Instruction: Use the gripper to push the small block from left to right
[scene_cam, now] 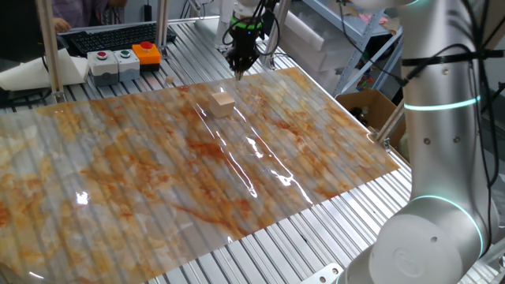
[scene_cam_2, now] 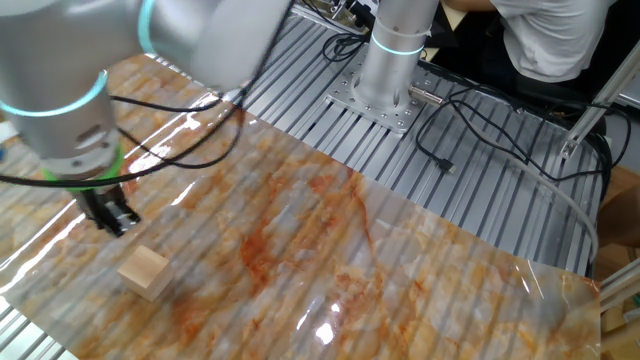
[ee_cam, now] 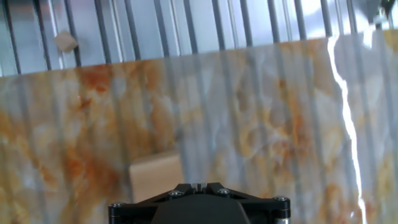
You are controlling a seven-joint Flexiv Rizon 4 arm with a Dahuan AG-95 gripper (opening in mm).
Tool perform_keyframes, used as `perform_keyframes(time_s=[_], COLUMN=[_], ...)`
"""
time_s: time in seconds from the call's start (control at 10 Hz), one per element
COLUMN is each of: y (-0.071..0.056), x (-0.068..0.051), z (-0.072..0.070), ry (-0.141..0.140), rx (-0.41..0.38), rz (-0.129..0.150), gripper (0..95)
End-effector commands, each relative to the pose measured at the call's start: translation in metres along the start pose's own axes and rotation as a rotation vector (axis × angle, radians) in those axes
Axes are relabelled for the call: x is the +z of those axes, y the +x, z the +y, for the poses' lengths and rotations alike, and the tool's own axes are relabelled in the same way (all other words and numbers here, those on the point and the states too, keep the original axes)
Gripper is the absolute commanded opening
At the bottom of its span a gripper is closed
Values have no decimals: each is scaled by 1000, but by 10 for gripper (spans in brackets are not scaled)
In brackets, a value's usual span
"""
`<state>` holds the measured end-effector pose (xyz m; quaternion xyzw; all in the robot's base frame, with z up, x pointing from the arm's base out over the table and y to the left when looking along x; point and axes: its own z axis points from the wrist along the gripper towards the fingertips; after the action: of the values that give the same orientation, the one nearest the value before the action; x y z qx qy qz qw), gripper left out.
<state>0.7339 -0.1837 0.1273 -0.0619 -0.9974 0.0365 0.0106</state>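
The gripper [scene_cam: 238, 66] hangs low over the far edge of the marbled orange sheet [scene_cam: 158, 181], its fingers pressed together and holding nothing. The small block [scene_cam: 222, 103] sits on the sheet just nearer than the tip, apart from it. Far left stands a grey button box [scene_cam: 123, 60].

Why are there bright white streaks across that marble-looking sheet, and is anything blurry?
In one fixed view, lamp glare runs in a white streak down the glossy sheet past the small block. In the other fixed view, the nearest arm section is blurred. In the hand view, glare streaks the right side and the sheet looks soft.
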Motion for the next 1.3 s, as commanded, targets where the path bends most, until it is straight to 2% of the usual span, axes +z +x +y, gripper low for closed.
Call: perform_keyframes(time_s=[0.1,0.4,0.6,0.9,1.3], y=[-9,-11,-15,-16,-17], x=[4,8,18,24,43], z=[-9,-11,-11,-12,-10], ry=[-4,-9,-10,-12,-21], rx=[-19,-28,-41,-42,-37], rz=[-9,-13,-18,-24,-35], gripper=[0,0,0,0,0])
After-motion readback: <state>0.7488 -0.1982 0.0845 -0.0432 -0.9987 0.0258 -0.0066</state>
